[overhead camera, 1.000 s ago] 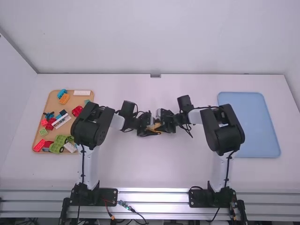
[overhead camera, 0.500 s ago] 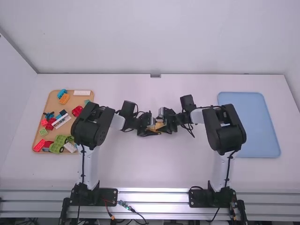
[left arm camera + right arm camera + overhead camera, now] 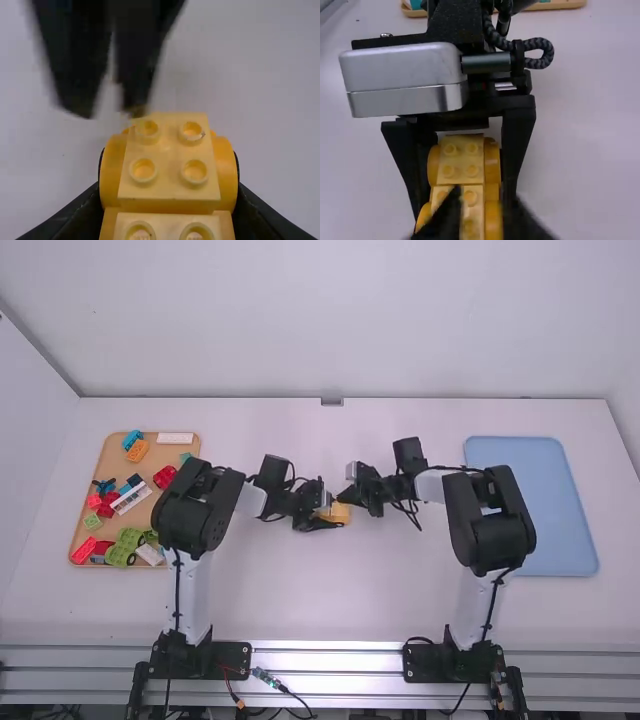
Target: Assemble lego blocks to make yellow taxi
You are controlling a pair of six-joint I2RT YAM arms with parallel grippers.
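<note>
While the car (image 3: 170, 187) is held by the left tool (image 3: 323, 513), its free end is left open to the right tool (image 3: 106, 107). The car is found over the middle of the worktop (image 3: 330, 605), and it is pinched at its sides, with wheels (image 3: 225, 172) seen along both edges. Its long way is set from 9 o'clock to 3 o'clock, and its bumps (image 3: 192, 131) are turned up.

From the left tool, the car is pointed out toward 3 o'clock. From the right tool, it is found just beside the tips, toward 7 or 8 o'clock. Whether it is touched by them cannot be told. The right tool is seen a bit open, with a small gap between its tips, and no block can be made out in its grip.

More blocks, like the red one (image 3: 164, 477), are laid in the tan tray (image 3: 118, 462), off at 9 o'clock. The blue tray (image 3: 545, 510) is set at 3 o'clock.

The car seems to be partly built. For the next push or pick, the right tool should be lined up with that 3 o'clock end. If it is pushed crooked, the car could be tipped or twisted in the left tool.
</note>
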